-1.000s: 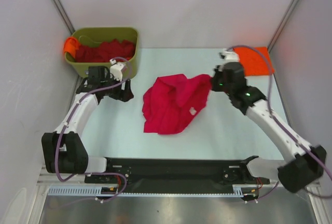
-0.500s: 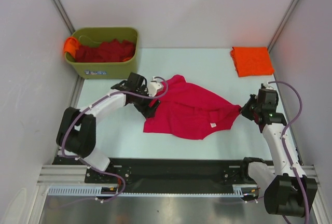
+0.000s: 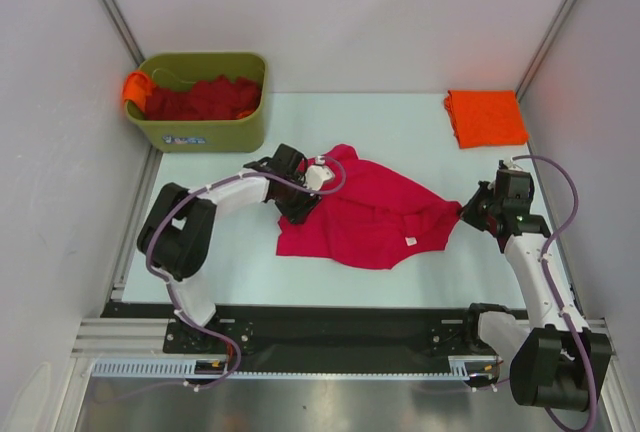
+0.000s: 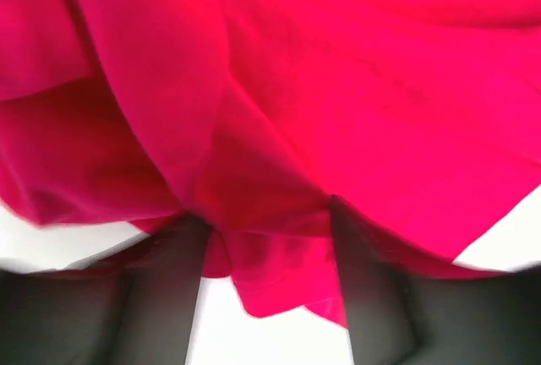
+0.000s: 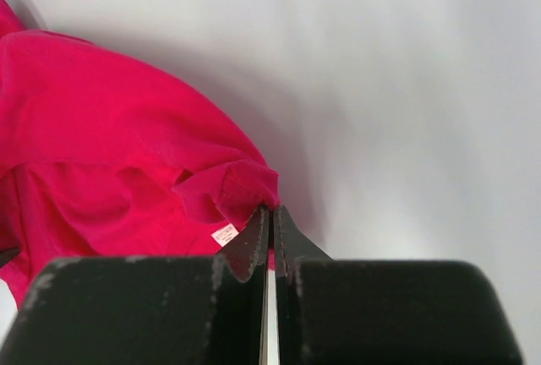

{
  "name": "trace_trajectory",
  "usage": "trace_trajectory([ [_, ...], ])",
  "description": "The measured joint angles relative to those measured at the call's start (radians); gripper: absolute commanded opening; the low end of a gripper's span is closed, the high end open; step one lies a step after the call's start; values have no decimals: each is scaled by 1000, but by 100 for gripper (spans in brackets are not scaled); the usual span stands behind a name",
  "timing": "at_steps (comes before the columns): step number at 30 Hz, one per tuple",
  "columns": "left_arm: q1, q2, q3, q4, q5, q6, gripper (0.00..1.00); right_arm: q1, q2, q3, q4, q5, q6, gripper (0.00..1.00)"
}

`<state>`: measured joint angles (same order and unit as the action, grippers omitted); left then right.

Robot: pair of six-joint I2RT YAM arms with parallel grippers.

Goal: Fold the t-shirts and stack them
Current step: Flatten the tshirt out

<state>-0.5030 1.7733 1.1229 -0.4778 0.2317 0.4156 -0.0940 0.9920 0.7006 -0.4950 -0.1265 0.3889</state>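
Note:
The crimson-pink t-shirt (image 3: 370, 214) lies crumpled and stretched sideways on the table, its small white label (image 3: 409, 241) near the front hem. My right gripper (image 3: 465, 210) is shut on the shirt's right corner; in the right wrist view the jaws (image 5: 271, 217) pinch a fold of the shirt (image 5: 110, 154) beside the label (image 5: 225, 234). At the shirt's upper left edge, my left gripper (image 3: 305, 197) stands open; its wrist view shows the cloth (image 4: 321, 86) draped between the spread dark fingers (image 4: 169, 289). A folded orange t-shirt (image 3: 486, 117) lies at the back right.
An olive-green bin (image 3: 210, 134) stands at the back left, holding dark red t-shirts (image 3: 200, 98), with an orange one (image 3: 134, 87) over its left rim. Grey walls close in the table on the left, back and right.
The right gripper has dragged the shirt's corner right and nearer, spreading the cloth. The left arm came from the bin to the shirt's left edge and shifted a little further right.

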Motion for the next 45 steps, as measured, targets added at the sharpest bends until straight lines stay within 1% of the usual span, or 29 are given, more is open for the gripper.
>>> trace_trajectory([
  [1,-5,10,2,0,0,-3,39,0,0,0,0,0,0,0],
  [2,-7,24,7,-3,-1,-5,9,0,0,0,0,0,-1,0],
  [3,-8,37,15,-6,-2,-10,0,0,0,0,0,0,-1,0],
  [8,-4,37,74,-64,-23,-10,0,-6,0,13,-12,8,-10,0],
  [11,8,-24,110,-121,-24,-14,0,-11,-6,73,-47,19,-27,0],
  [14,28,-173,159,-201,-16,-5,0,-11,-22,187,-88,29,-53,0],
  [18,42,-370,246,-303,15,24,0,-11,-48,381,-117,31,-97,0],
  [22,43,-534,288,-436,108,57,1,-11,-90,557,-137,3,-142,0],
  [24,43,-597,288,-515,170,67,4,-12,-106,631,-138,-43,-160,0],
  [27,43,-658,288,-608,245,82,5,-12,-115,669,-102,-127,-155,0],
  [29,43,-675,288,-642,270,82,2,-5,-101,653,-39,-179,-127,0],
  [31,43,-668,288,-642,274,74,1,18,-55,615,48,-209,-93,0],
  [34,43,-616,278,-585,269,50,1,67,82,550,184,-203,-55,0],
  [37,43,-508,272,-500,270,20,3,89,283,534,262,-167,-31,0],
  [39,43,-421,275,-441,277,0,4,89,410,534,277,-123,-25,0],
  [41,43,-330,288,-391,278,-23,11,89,511,546,280,-80,-24,2],
  [42,43,-280,296,-357,276,-37,18,87,556,558,274,-59,-24,7],
  [43,43,-234,309,-327,274,-51,33,86,599,573,268,-42,-22,18],
  [44,44,-176,329,-282,267,-80,43,85,630,596,255,-29,-19,23],
  [45,45,-153,337,-262,264,-83,43,84,668,627,247,-14,-22,32],
])
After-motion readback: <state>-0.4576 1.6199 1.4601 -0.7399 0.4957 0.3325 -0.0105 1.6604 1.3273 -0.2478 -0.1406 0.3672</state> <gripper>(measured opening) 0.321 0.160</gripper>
